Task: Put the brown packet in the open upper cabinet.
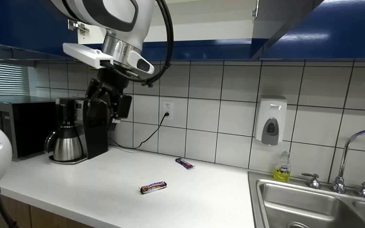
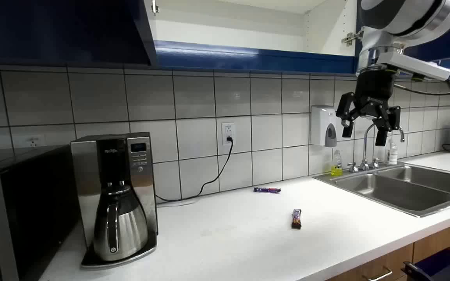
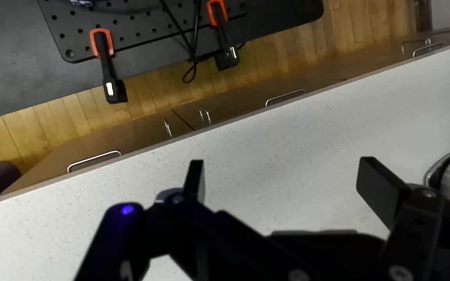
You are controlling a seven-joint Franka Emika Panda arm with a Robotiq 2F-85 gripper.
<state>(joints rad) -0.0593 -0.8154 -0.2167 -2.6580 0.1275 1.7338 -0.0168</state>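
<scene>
The brown packet (image 1: 153,187) lies on the worktop (image 1: 106,190), closer to the front edge than the purplish wrapper (image 1: 184,163) (that one rests near the tiled wall (image 1: 201,114)). The robot's jaws are spread wide above the worktop, its pale surface showing between them in the wrist view. Higher up, the open upper cabinet (image 2: 228,19) bares its cream interior.

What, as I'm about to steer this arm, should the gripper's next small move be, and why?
Probably shift the gripper across, jaws open, until it is above the brown snack-bar packet. The packet lies on the white countertop, the raised gripper holds nothing, and the wrist view shows no packet, so descending straight down would likely miss it.
</scene>
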